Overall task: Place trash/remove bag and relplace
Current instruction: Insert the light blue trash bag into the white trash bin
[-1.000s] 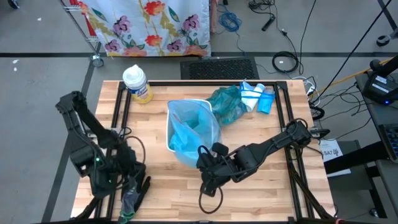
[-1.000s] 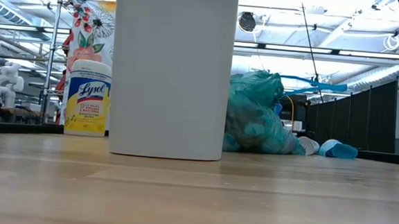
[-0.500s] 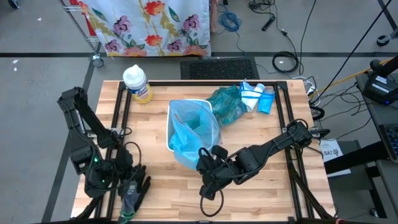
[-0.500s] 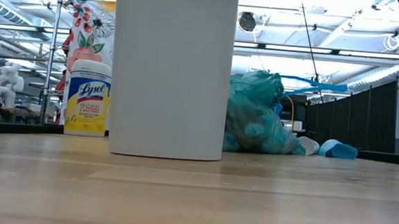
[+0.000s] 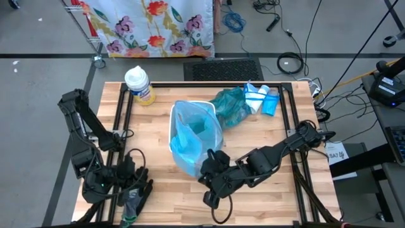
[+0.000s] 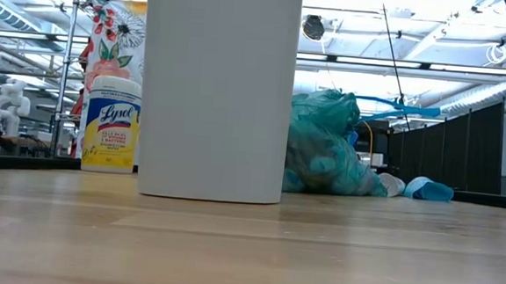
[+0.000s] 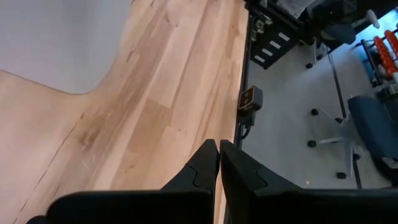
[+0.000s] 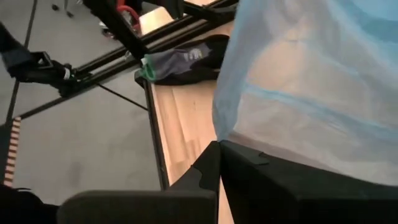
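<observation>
Two hands work unevenly: the right hand (image 5: pixel 204 171), clenched and empty near the blue bag (image 5: pixel 190 140) hanging from the white bin (image 5: pixel 175 114), sits just beside that bin, while the clenched, empty left hand (image 5: pixel 138 193) waits farther off.

One readable mark here: "Lysol" in blue script on the yellow-and-white wipes canister (image 6: pixel 112 123), standing far left on the table (image 6: pixel 246 247). The smaller print under the brand is too fine to read.
</observation>
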Controlling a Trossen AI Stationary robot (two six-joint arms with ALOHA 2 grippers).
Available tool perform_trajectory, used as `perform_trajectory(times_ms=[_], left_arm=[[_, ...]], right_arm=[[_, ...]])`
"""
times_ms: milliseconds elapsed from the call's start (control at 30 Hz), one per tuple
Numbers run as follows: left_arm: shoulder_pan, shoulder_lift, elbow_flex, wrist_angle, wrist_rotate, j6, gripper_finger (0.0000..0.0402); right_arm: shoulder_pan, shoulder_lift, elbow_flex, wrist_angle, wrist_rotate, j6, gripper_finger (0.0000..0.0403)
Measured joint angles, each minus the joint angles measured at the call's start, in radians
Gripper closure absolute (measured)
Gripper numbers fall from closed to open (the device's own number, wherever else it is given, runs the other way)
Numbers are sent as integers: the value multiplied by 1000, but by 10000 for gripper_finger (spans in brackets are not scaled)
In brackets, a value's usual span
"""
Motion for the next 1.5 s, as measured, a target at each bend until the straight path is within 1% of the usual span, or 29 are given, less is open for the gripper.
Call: perform_trajectory(times_ms=[133, 267, 367, 500, 600, 700, 733, 967, 1067, 1167, 1233, 1300, 1367, 1400, 1500], left_arm=[[0, 0, 0, 0, 0, 1, 380], [1, 0, 0, 1, 0, 2, 379], [1, 1, 0, 0, 0, 2, 379], [1, 1, 0, 0, 0, 2, 379], [1, 1, 0, -1, 0, 3, 379], [1, 1, 0, 0, -1, 9, 379], [1, 1, 0, 1, -1, 23, 379], [40, 1, 0, 13, -3, 20, 379], [83, 1, 0, 21, 25, 40, 379], [147, 1, 0, 62, 71, 113, 379], [192, 1, 0, 96, 94, 166, 379], [240, 0, 1, 137, 133, 219, 379], [285, -5, 1, 165, 192, 257, 379], [308, -6, 1, 186, 219, 272, 379], [371, -7, 2, 243, 263, 313, 379]], right_arm=[[6, -12, 0, -27, 5, 49, 400], [24, -12, 0, -115, 16, 117, 401], [43, -12, 0, -178, 64, 155, 402], [68, -16, 0, -180, 150, 152, 399], [75, -20, 0, -214, 161, 183, 399], [90, -21, 0, -317, 164, 319, 399], [103, -21, 0, -354, 179, 368, 399], [262, -16, -10, -554, 364, 700, 399], [313, -16, -43, -598, 404, 838, 400], [338, -16, -117, -592, 412, 909, 402], [342, -18, -197, -574, 418, 970, 402], [342, -32, -297, -520, 425, 1020, 402], [341, -76, -413, -415, 428, 1033, 402], [340, -106, -484, -335, 433, 1026, 402], [323, -213, -706, -63, 450, 930, 403]])
